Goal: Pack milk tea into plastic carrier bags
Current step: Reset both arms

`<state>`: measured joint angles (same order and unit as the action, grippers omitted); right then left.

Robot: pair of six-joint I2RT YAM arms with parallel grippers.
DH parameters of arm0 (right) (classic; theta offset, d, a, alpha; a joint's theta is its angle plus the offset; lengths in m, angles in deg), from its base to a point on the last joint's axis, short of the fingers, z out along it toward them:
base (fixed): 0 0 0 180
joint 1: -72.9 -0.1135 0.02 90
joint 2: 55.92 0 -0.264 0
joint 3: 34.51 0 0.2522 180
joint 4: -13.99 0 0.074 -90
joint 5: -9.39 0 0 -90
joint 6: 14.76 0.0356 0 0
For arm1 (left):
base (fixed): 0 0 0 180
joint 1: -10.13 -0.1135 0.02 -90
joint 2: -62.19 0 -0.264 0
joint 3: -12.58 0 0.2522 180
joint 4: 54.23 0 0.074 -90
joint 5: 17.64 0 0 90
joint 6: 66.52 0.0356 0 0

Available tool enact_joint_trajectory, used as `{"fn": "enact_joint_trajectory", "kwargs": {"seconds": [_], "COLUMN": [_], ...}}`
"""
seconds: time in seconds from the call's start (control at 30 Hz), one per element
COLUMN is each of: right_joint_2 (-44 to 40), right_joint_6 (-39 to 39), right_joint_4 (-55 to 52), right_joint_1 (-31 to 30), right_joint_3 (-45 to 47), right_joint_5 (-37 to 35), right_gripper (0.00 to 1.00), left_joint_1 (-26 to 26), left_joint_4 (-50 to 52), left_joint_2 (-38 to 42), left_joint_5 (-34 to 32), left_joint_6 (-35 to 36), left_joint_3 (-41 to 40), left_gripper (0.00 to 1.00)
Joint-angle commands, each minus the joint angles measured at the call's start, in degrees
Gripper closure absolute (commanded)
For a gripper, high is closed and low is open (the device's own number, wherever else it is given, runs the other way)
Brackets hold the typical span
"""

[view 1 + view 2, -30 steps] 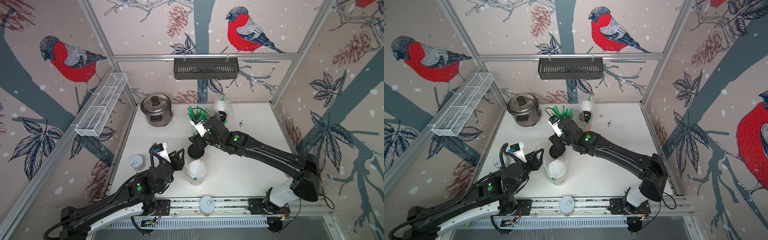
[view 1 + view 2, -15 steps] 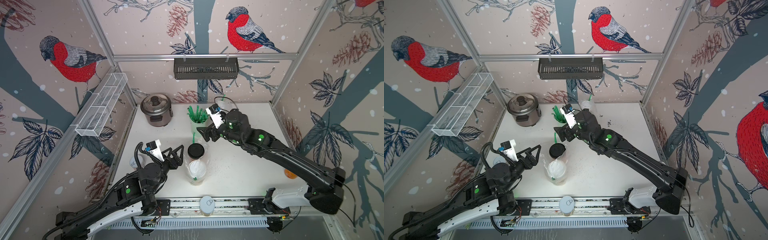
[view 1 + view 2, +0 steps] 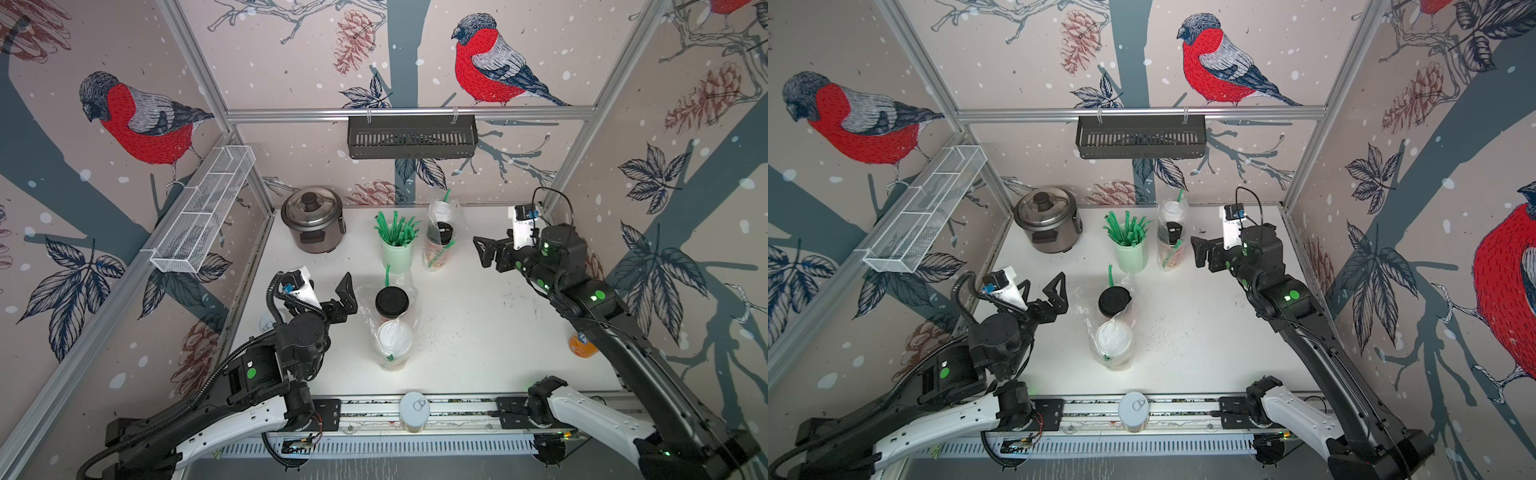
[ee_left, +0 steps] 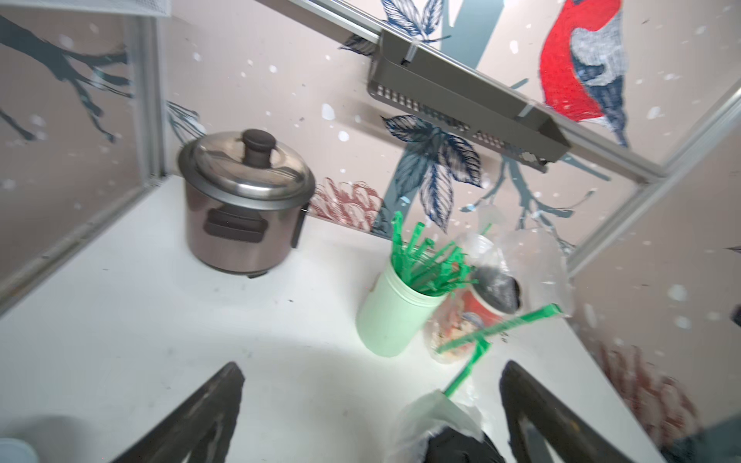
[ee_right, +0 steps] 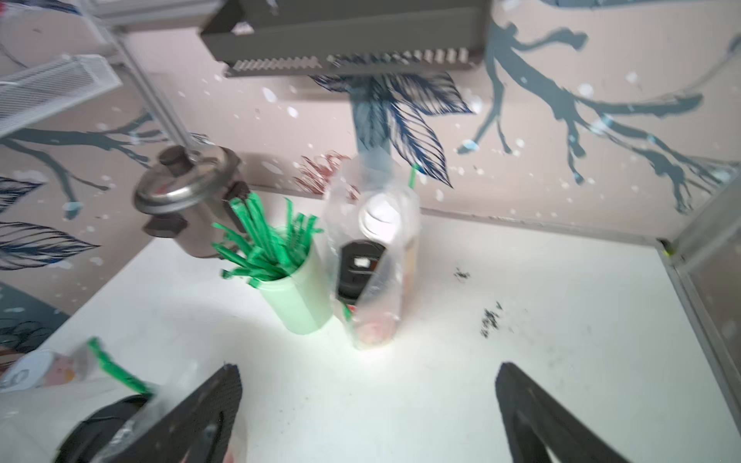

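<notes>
Only the top views take in the front rail, where a pull-tab can (image 3: 413, 409) stands, and the orange bottle (image 3: 582, 344) against the right arm. Neither wrist view reaches them.

The left gripper (image 3: 1041, 292) is spread wide with nothing in it. The near bag (image 3: 365, 305) stands upright on the table (image 3: 478, 332) just off the outer side of one finger, not between the two. Whether plastic and finger touch I cannot tell. Inside it, the near white-lidded cup (image 3: 395, 338) sits toward the arm bases and the near black-lidded cup (image 3: 391, 302) sits behind it. A green straw (image 3: 387, 274) pokes up at the bag's far end. The left wrist view catches only this bag's crumpled top, the black lid and the straw, close in by one finger.

The right gripper (image 3: 484, 251) also gapes open, holding nothing, well apart from the near bag. The far bag (image 3: 457, 216) stands just ahead of its fingertips, near but not touching. The right wrist view shows that bag beyond the gap between the fingers. In it, the far black-lidded cup (image 5: 357, 264) is closer to the jaws and the far white-lidded cup (image 5: 379, 216) is behind it. Only the left wrist view shows the red print on the far black-lidded cup.

The straw cup (image 3: 397, 257) stands just beside the far bag, on the side away from the right gripper. The rice cooker (image 3: 313, 224) sits beyond that.
</notes>
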<state>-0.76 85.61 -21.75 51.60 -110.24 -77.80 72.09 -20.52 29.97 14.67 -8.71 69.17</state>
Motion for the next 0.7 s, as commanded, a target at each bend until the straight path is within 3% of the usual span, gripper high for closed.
{"fn": "enact_joint_trajectory", "kwargs": {"seconds": [0.0, 0.13, 0.2, 0.27, 0.37, 0.47, 0.67], "right_joint_2": [-0.8, 0.2, 0.4, 0.8, 2.8, 7.5, 17.8], "right_joint_6": [1.3, 3.0, 3.1, 4.1, 4.3, 2.9, 0.3], "right_joint_4": [2.9, 9.4, 13.6, 19.1, 28.1, 36.5, 53.2], "right_joint_1": [8.3, 18.8, 21.3, 23.3, 24.5, 25.4, 25.4], "right_joint_3": [5.7, 14.0, 17.1, 20.7, 26.1, 31.0, 38.6], "right_joint_5": [9.4, 12.2, 9.7, 5.6, -3.2, -7.3, -13.2], "right_gripper": [0.00, 0.00, 0.00, 0.00, 0.00, 0.00, 0.00], "left_joint_1": [-3.9, -19.4, -27.9, -35.3, -39.0, -40.7, -46.0], "left_joint_4": [-2.3, -7.3, -10.6, -14.8, -23.9, -31.6, -43.1], "left_joint_2": [-1.8, -3.7, -5.6, -8.9, -14.7, -22.9, -37.8], "left_joint_5": [-7.7, 5.6, 12.9, 16.3, 12.4, 5.9, 5.8], "left_joint_6": [4.1, 4.3, 4.6, 3.9, 6.5, 7.8, 13.1], "left_joint_3": [-1.5, -5.6, -8.1, -10.9, -14.6, -16.0, -16.9], "left_gripper": [0.02, 0.01, 0.01, 0.01, 0.01, 0.03, 0.03]}}
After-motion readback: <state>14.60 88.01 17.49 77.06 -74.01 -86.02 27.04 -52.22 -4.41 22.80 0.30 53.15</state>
